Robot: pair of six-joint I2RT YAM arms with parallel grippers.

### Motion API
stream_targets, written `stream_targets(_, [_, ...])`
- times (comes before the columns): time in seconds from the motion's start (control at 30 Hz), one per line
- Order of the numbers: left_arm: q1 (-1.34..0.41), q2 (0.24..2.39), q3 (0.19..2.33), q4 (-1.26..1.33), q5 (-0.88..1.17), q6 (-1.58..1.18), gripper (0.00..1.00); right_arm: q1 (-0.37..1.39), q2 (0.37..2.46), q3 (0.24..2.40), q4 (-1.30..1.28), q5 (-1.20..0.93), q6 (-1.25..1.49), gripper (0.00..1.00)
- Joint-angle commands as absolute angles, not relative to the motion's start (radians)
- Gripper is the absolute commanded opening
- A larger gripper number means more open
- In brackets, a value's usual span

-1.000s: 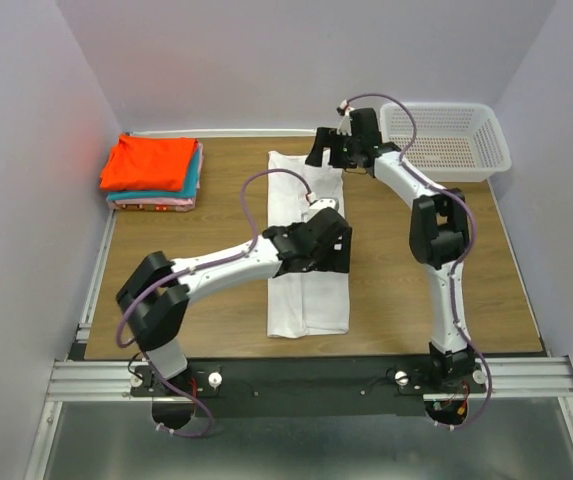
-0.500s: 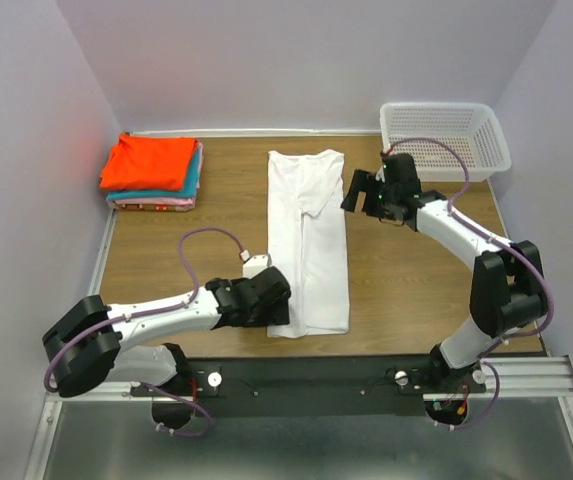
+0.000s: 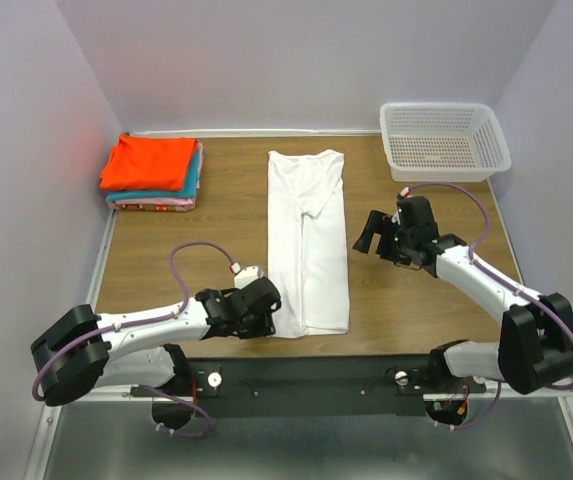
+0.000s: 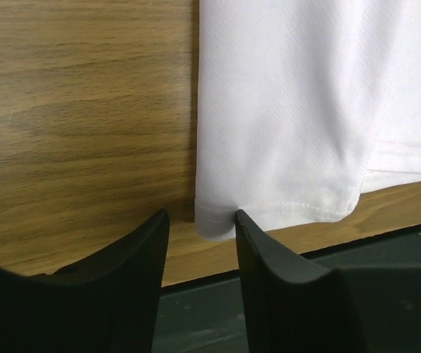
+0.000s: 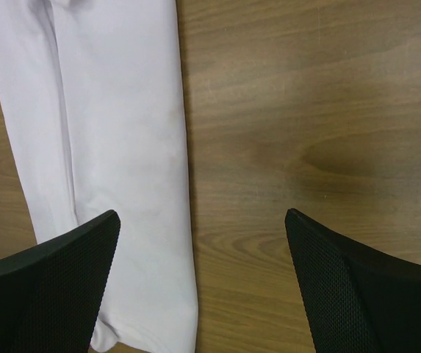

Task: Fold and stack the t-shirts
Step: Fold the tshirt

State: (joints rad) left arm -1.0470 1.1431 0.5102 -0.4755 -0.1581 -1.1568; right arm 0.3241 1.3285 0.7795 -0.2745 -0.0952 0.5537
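As the left gripper (image 4: pixel 201 217) straddles the seven-o'clock corner of the white t-shirt (image 3: pixel 308 240), its jaws stand half open.
Over at the shirt's three o'clock, the right gripper (image 5: pixel 201 215) hangs wide open.

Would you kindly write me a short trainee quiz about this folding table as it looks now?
1. True or false: the white t-shirt lies on the folded stack.
2. Which shirt tops the stack? A teal, B orange-red, C pink.
3. Which pincer straddles the white t-shirt's near corner?
Key: 1 false; 2 B, the orange-red shirt; 3 the left pincer.
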Motion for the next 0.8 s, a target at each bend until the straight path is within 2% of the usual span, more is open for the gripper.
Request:
stream_targets(0.0, [-1.051, 1.157, 0.486, -0.46, -0.124, -1.177, 0.46, 0.327, 1.247, 0.694, -0.276, -0.158, 0.584, 1.0])
stream_targets(0.1, [-1.051, 1.175, 0.474, -0.43, -0.11, -1.174, 0.4, 0.334, 1.197, 0.626, -0.278, -0.245, 0.598, 1.0])
stream_targets(0.13, [-1.051, 1.18, 0.474, -0.423, -0.106, -1.172, 0.25, 0.345, 1.187, 0.612, -0.278, -0.264, 0.606, 1.0])
stream_targets(0.17, [-1.052, 1.193, 0.476, -0.422, -0.106, -1.172, 0.16, 0.36, 1.18, 0.598, -0.282, -0.274, 0.607, 1.0])
stream_targets(0.2, [-1.051, 1.203, 0.483, -0.42, -0.103, -1.17, 0.08, 0.405, 1.166, 0.583, -0.304, -0.276, 0.617, 1.0])
stream_targets(0.27, [-1.051, 1.227, 0.489, -0.42, -0.104, -1.167, 0.01, 0.463, 1.154, 0.566, -0.331, -0.262, 0.633, 1.0])
stream_targets(0.6, [-1.052, 1.223, 0.486, -0.414, -0.095, -1.17, 0.0, 0.678, 1.111, 0.515, -0.436, -0.172, 0.785, 0.92])
stream_targets(0.73, [-1.054, 1.203, 0.48, -0.422, -0.101, -1.18, 0.0, 0.748, 1.132, 0.502, -0.443, -0.158, 0.837, 0.81])
stream_targets(0.77, [-1.054, 1.203, 0.479, -0.422, -0.101, -1.18, 0.0, 0.755, 1.141, 0.502, -0.445, -0.155, 0.845, 0.76])
